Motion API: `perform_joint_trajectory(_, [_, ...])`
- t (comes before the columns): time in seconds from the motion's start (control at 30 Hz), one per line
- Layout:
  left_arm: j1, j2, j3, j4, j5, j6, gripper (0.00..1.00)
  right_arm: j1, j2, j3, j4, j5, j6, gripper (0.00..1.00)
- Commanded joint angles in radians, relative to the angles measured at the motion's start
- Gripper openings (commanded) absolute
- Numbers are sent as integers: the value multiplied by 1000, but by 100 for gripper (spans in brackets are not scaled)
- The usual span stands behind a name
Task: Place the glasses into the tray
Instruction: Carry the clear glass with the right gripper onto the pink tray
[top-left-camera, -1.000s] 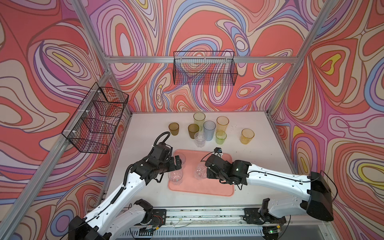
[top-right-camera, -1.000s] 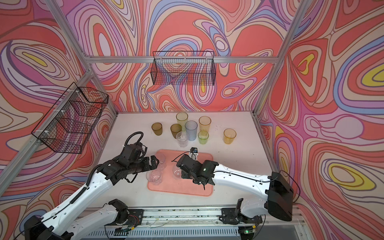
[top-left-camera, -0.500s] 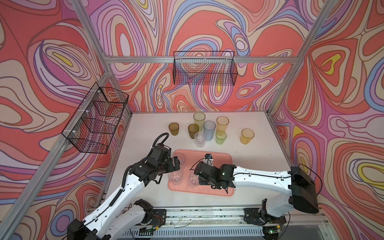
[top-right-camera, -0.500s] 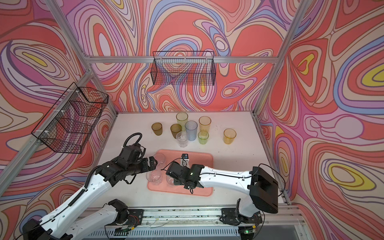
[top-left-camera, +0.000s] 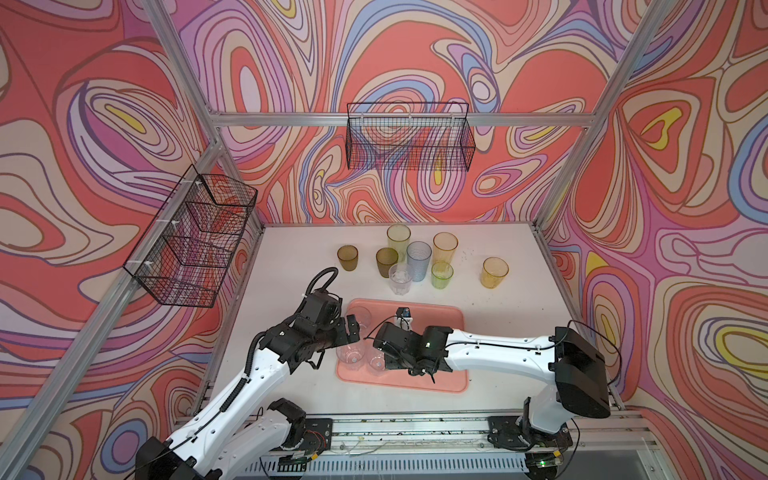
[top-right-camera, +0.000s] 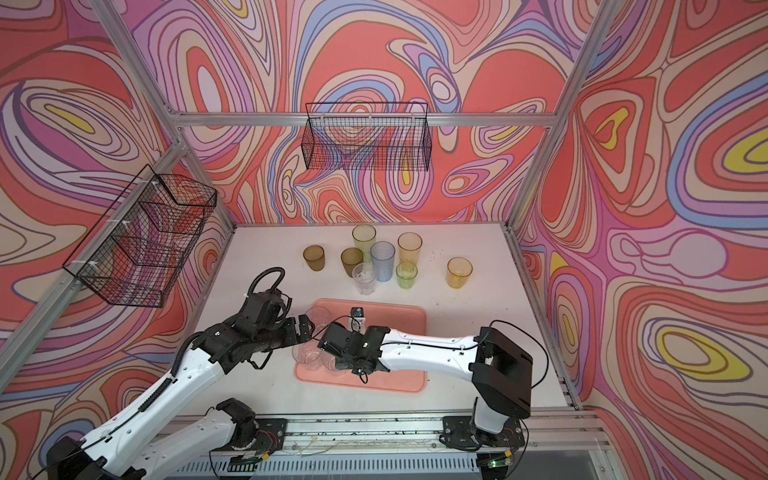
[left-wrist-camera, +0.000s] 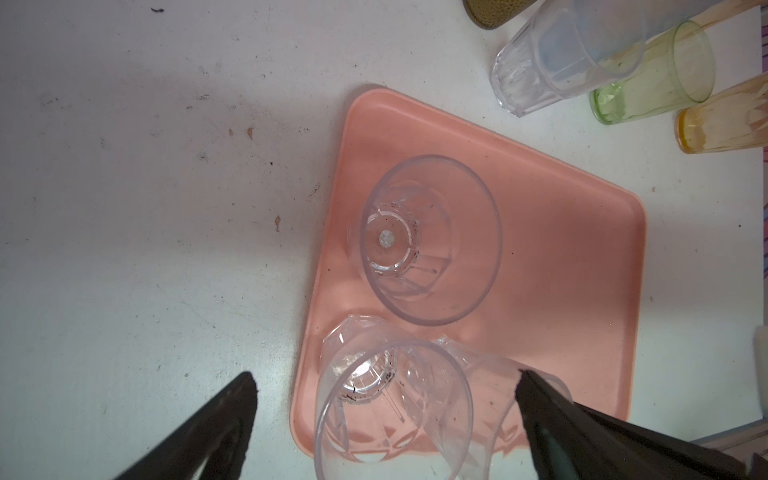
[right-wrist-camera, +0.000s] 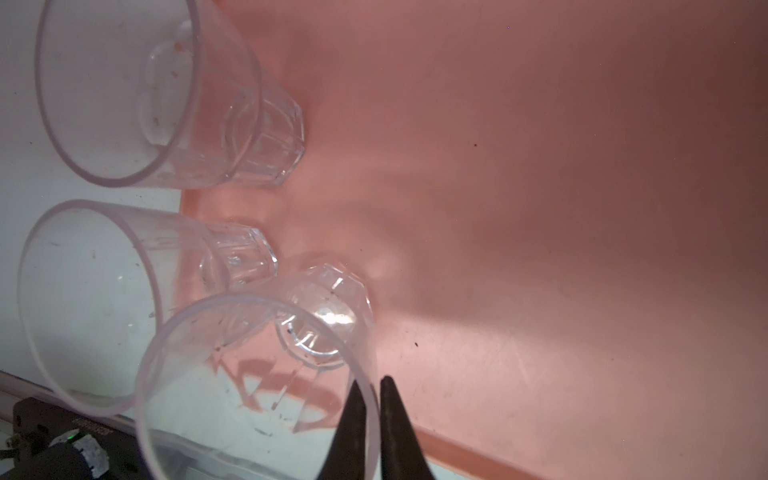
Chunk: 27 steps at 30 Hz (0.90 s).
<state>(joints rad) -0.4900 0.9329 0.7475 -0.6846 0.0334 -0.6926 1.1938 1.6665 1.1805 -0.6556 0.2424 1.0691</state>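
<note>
The salmon-pink tray (top-left-camera: 440, 328) (top-right-camera: 399, 332) lies near the table's front. Three clear faceted glasses stand at its left end, one (top-left-camera: 360, 318) at the far corner and two (top-left-camera: 351, 356) (top-left-camera: 376, 361) at the near corner. My right gripper (right-wrist-camera: 372, 386) is shut on the rim of the clear glass (right-wrist-camera: 266, 374) that stands on the tray, one finger inside and one outside. Open wide, my left gripper (left-wrist-camera: 382, 419) hovers above the neighbouring clear glass (left-wrist-camera: 390, 407) without touching it. Behind the tray stand several coloured glasses and another clear glass (top-left-camera: 400, 278).
Behind the tray are brown (top-left-camera: 347, 257), yellow (top-left-camera: 399, 239), blue-grey (top-left-camera: 419, 259), orange (top-left-camera: 445, 248), green (top-left-camera: 441, 275) and amber (top-left-camera: 495, 272) tumblers. Black wire baskets hang on the left wall (top-left-camera: 191, 237) and the back wall (top-left-camera: 409, 141). Most of the tray's right part is bare.
My right arm has carried its clear glass leftward to the tray's near-left corner, beside the glass there. The left arm has hardly moved and stays open.
</note>
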Motion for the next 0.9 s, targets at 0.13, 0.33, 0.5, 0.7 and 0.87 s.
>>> perform_joint_trajectory(0.13, [8, 7, -8, -6, 15, -7, 100, 7, -25, 19, 18, 23, 7, 41])
perform_joint_trajectory(0.33, [9, 22, 7, 11, 30, -7, 100, 6, -122, -20, 36, 71, 34, 74])
perform_joint_trajectory(0.5, [10, 31, 6, 82, 49, -5, 100, 6, -238, -80, 87, 139, 27, 94])
perform_joint_trajectory(0.7, [15, 24, 26, 156, 28, 18, 100, 6, -353, -149, 139, 200, 19, 98])
perform_joint_trajectory(0.87, [29, 21, 49, 216, -10, 46, 100, 6, -427, -194, 150, 227, 3, 98])
